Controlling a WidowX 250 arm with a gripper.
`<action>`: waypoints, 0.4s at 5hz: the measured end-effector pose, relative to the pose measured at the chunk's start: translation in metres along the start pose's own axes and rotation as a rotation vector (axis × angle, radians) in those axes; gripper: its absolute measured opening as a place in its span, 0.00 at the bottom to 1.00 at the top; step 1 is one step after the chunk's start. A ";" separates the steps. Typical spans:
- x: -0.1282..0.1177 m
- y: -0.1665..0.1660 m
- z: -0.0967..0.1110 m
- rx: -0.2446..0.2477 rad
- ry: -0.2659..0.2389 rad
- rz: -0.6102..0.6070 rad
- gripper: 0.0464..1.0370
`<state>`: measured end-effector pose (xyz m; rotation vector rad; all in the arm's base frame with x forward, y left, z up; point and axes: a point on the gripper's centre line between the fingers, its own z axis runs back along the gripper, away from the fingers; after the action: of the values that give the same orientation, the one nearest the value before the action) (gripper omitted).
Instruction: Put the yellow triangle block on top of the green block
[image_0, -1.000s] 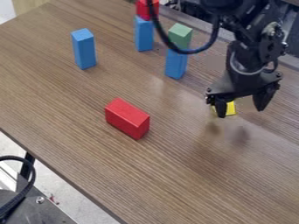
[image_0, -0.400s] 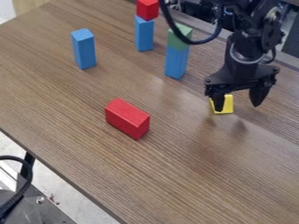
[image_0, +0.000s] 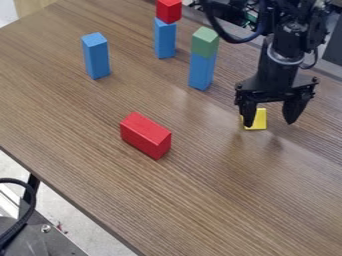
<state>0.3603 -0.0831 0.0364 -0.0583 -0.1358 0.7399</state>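
Yellow triangle block (image_0: 260, 120) sits on the worktop (image_0: 220, 190), towards its upper-right edge, and my gripper (image_0: 270, 121) hangs over it, fingers spread, so I judge I'm only lining up, with grasp, lift and placing all left. Green block (image_0: 205, 42) tops a blue block (image_0: 202, 72) nearer that edge, bare on top, a narrow stack I could topple with a nudge. Red cube (image_0: 169, 10) on second blue block (image_0: 165, 39) stands close beyond, calling for a high approach, while the lying red block (image_0: 145, 135) seems out of my way.
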 end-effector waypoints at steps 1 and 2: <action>0.001 0.000 -0.004 0.049 0.027 -0.055 0.96; 0.004 0.002 -0.007 0.096 0.037 -0.099 0.96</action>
<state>0.3625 -0.0792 0.0297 0.0255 -0.0671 0.6448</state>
